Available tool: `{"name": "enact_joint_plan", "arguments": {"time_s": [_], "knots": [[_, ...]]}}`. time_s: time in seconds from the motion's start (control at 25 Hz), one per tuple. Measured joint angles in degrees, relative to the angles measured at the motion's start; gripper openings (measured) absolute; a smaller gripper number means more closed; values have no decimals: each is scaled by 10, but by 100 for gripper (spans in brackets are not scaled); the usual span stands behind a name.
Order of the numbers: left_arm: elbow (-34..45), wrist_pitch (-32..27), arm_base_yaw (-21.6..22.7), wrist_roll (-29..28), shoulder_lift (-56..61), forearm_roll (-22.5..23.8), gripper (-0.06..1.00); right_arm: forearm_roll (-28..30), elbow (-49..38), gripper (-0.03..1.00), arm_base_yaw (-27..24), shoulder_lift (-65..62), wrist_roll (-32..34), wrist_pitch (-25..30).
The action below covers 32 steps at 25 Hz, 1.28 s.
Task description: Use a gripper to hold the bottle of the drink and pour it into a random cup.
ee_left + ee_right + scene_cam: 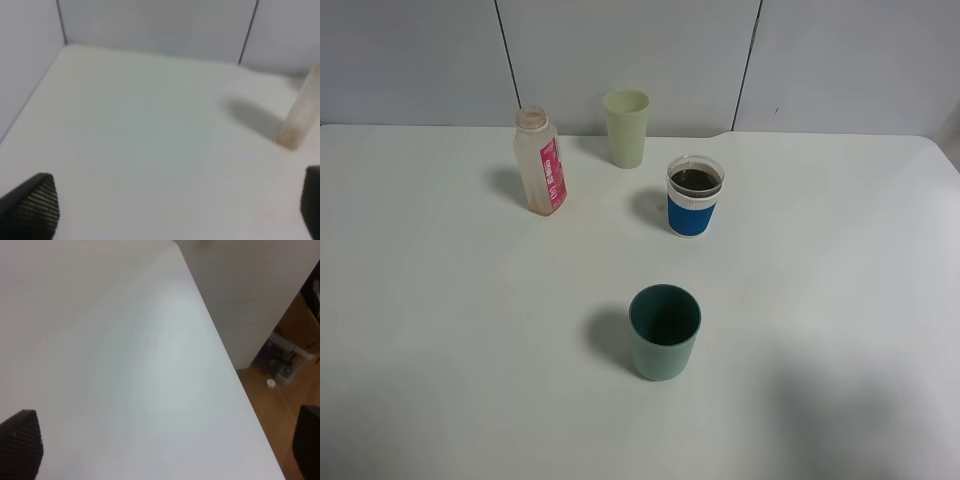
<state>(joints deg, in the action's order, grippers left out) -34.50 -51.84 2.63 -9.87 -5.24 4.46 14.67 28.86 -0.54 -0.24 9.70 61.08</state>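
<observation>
- The left gripper (170, 210) is spread wide with nothing between its fingers; it does not show in the high view. Only the base of the bottle (541, 162) shows at the edge of its wrist view, so any approach from here starts off-centre and could clip the bottle rather than straddle it.
- The bottle stands upright at the far left of the table (440, 330), uncapped and looking almost empty. It is light and tall, so a sideways nudge would probably topple it, and a hard squeeze could buckle its thin wall.
- The pale green cup (626, 128) stands just to the right of the bottle and a little farther back. An arm swinging in from that side could knock it over.
- The blue-sleeved cup (694, 196), right of centre, already holds dark liquid near its rim. More pouring, or a bump, would likely spill it.
- The teal cup (664, 331) stands alone near the front, in the path of any reach toward the far cups.
- The right gripper (165, 450) is also spread and empty, hanging over the table's right edge with the floor below; I cannot tell how close it sits to the cups.
</observation>
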Motion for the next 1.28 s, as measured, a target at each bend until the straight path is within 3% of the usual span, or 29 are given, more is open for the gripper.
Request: {"name": "enact_joint_plan", "arguments": {"time_s": [0.24, 0.44, 1.28], "knots": [[3, -80, 0, 0, 24, 0, 93, 0, 0, 100, 0, 0, 0, 0], [54, -89, 2, 0, 47, -17, 93, 0, 0, 100, 0, 0, 0, 0], [55, -87, 14, 6, 54, -28, 93, 0, 0, 100, 0, 0, 0, 0]]}}
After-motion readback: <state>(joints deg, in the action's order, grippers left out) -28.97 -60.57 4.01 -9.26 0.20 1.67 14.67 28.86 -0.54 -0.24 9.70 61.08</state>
